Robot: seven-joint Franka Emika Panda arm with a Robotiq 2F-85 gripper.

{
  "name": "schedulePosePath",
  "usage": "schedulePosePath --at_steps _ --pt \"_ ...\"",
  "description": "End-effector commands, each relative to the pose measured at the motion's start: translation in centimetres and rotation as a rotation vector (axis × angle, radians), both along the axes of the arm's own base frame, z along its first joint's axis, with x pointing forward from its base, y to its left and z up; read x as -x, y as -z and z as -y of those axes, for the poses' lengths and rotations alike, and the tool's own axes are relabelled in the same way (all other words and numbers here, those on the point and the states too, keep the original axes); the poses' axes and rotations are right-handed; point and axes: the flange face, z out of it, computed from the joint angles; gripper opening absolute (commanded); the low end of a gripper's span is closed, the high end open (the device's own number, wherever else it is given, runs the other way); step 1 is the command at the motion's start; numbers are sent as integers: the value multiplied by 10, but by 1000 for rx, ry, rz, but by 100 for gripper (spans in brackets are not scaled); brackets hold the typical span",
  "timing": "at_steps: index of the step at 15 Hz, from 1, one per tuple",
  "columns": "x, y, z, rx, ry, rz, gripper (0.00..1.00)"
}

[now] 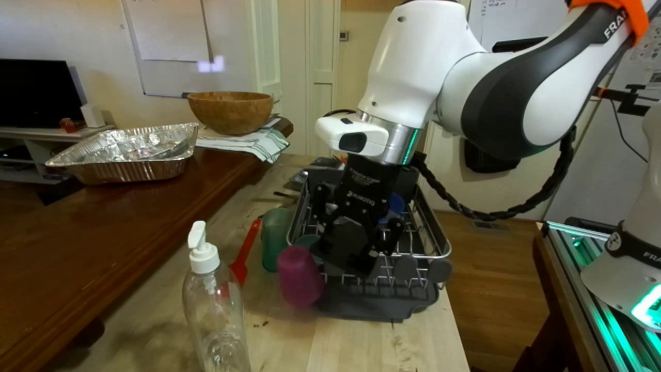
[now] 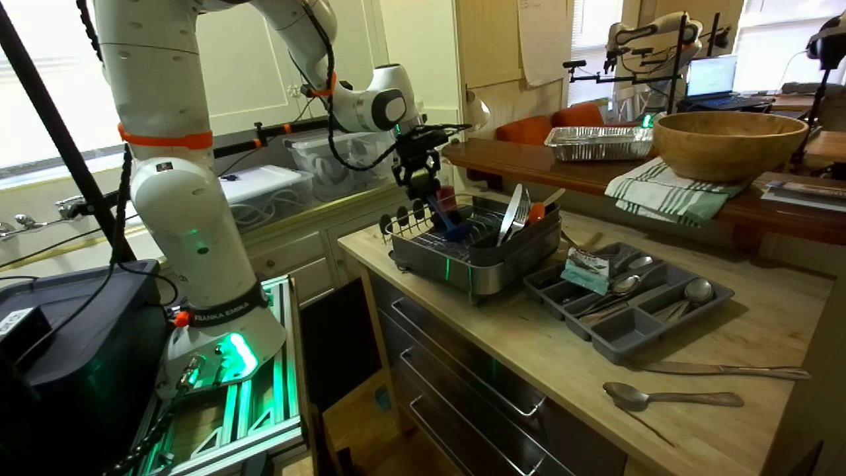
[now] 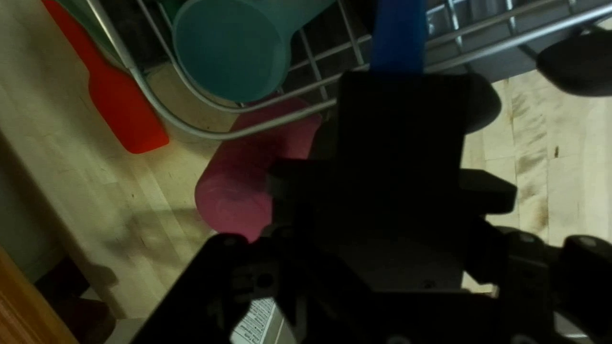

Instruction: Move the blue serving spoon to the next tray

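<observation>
Spoon (image 3: 399,38), blue | one end lost in shadow at tool (image 3: 393,184) | grasping

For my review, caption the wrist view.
Gripper at the blue serving spoon, magenta cup nearby, red utensil outside wire rack.

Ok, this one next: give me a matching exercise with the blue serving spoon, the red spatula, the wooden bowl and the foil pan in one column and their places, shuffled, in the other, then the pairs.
Things
1. blue serving spoon
2. red spatula
3. wooden bowl
4. foil pan

Places
A. on the striped cloth
B. over or in the dish rack, one end up at the gripper
C. directly on the brown ledge
D. on the pale countertop, outside the dish rack

Pairs
1-B
2-D
3-A
4-C
</observation>
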Motion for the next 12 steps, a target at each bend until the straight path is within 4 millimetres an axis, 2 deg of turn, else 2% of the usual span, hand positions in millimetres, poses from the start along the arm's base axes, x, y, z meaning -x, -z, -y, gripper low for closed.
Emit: schedulePosePath --at_steps 1,7,10,12 --pt "25 -24 1 104 -80 -32 39" --pt "58 -69 -7 196 -193 -12 39" --pt "81 -89 0 253 -274 23 39" --pt "96 -99 11 246 -301 74 39"
